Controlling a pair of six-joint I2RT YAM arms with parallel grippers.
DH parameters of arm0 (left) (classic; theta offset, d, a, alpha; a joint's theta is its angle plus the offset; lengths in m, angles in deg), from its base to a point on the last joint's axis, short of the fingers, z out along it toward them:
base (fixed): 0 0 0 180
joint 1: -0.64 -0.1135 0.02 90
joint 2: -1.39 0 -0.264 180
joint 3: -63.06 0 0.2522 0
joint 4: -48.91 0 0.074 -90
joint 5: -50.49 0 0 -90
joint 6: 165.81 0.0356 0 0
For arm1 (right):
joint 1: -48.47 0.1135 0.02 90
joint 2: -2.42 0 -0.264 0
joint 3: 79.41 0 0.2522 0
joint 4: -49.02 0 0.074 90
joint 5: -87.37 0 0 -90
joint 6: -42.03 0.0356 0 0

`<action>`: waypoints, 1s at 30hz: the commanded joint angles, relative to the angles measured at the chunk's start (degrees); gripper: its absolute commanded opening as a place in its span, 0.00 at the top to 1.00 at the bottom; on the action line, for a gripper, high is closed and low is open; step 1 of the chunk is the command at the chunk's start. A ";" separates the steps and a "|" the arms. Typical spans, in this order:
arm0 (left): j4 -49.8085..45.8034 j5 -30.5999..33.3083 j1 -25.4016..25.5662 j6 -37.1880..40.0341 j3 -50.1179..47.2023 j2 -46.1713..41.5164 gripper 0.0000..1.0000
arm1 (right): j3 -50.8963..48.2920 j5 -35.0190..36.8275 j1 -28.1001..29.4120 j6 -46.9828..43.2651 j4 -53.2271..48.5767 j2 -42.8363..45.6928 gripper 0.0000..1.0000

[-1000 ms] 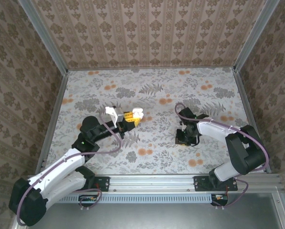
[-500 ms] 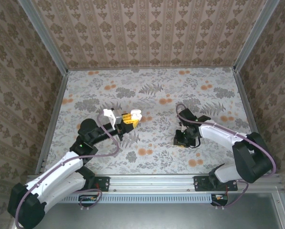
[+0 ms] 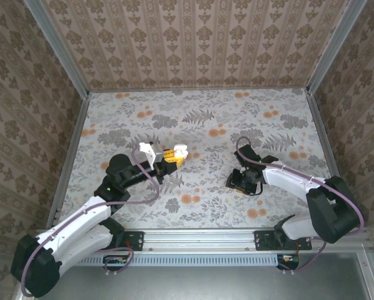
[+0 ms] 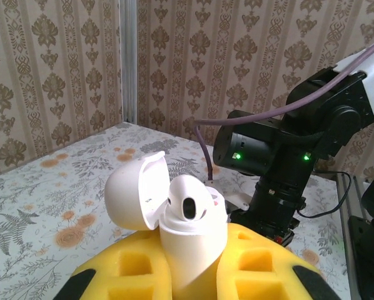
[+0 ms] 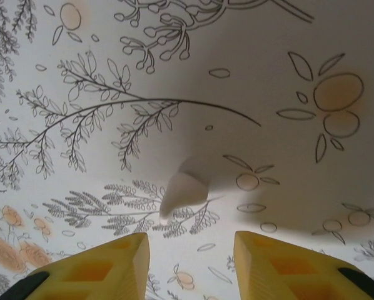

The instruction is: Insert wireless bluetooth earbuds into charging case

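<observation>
My left gripper (image 4: 191, 278) is shut on the white charging case (image 4: 196, 247), which stands upright between the yellow pads (image 4: 262, 272). The lid (image 4: 132, 195) is flipped open to the left. One white earbud (image 4: 190, 199) sits in the case's mouth. From above, the case (image 3: 180, 150) is left of the table's centre, raised off the cloth. My right gripper (image 5: 190, 253) is open and low over the table. A second white earbud (image 5: 182, 190) lies loose on the cloth just ahead of its yellow fingertips (image 5: 115, 259), touching neither. The right gripper (image 3: 241, 182) is right of centre.
The table (image 3: 199, 119) is covered in floral cloth and walled on three sides by patterned panels, with metal rails (image 3: 71, 144) along its edges. The right arm's black wrist (image 4: 268, 156) and purple cable stand close behind the held case. Open cloth lies between the arms.
The right gripper has shifted slightly left and turned a little over the cloth. The left gripper and the case have stayed in place.
</observation>
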 commanded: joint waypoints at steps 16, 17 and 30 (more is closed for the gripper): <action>-1.13 -0.13 0.19 3.37 1.40 0.19 1.00 | 4.21 1.77 -0.18 -0.61 1.15 -8.68 0.59; -1.13 -0.17 0.19 3.40 1.44 0.23 1.00 | 4.45 1.89 -0.18 -0.85 0.96 -8.93 0.60; -1.01 -0.46 0.19 3.18 1.33 0.52 1.00 | 10.96 3.20 0.47 -5.53 -3.34 -14.00 0.62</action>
